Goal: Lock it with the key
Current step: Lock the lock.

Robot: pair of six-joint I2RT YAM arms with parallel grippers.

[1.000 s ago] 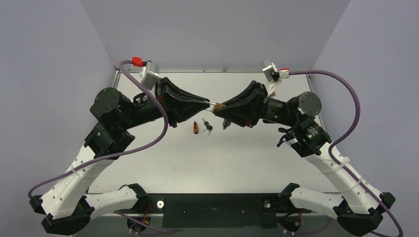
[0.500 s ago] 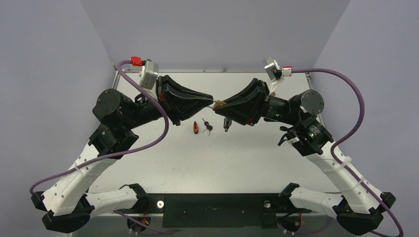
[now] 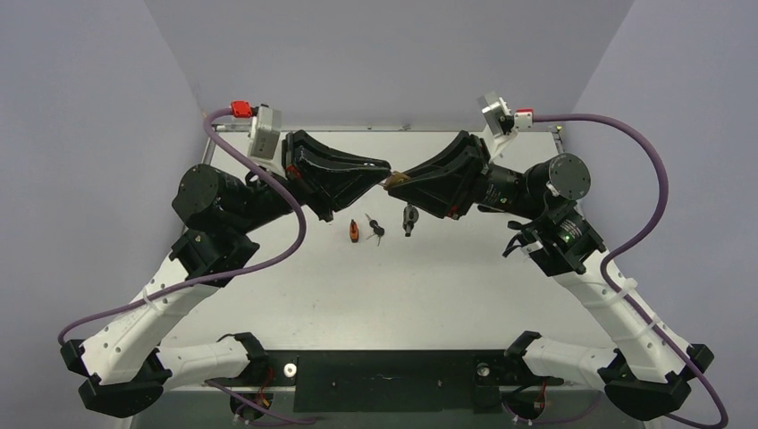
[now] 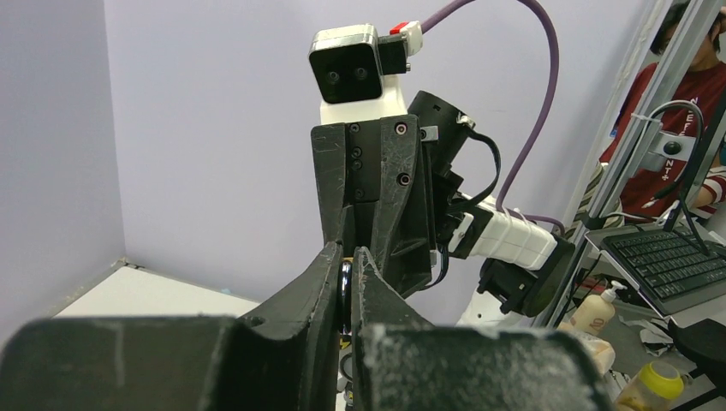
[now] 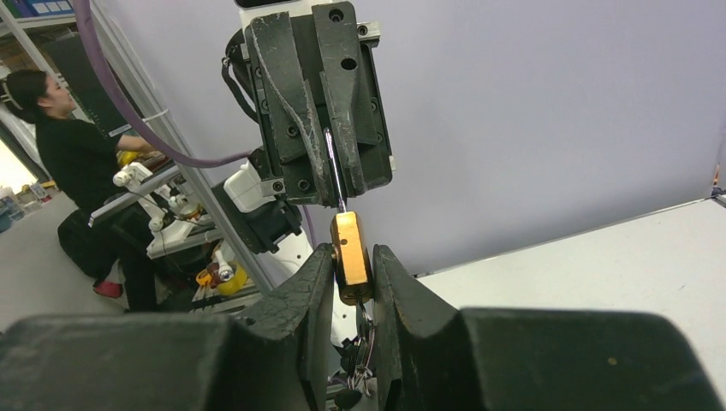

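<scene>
The two arms are raised so that their tips meet in the air above the far middle of the worktop (image 3: 402, 304). The right gripper (image 3: 396, 180) is pressed onto a brass padlock (image 5: 349, 255), whose body is pinched between its two fingers. From the top of the padlock a silver shackle (image 5: 332, 171) runs straight into the left gripper (image 4: 345, 259), whose fingers are closed tightly on it. The padlock is thus held off the worktop, between the two grippers, with the right gripper on its body and the left on its shackle.

A dark bunch (image 5: 364, 338) of keys is seen hanging just beneath the padlock, between the right fingers; whether a key is seated in the keyhole cannot be told.

On the worktop, just near of the grippers and slightly to the left, an orange tag (image 3: 355, 231) is lying, with small loose keys (image 3: 376, 228) just to its right. Whether the two are joined cannot be told.
</scene>
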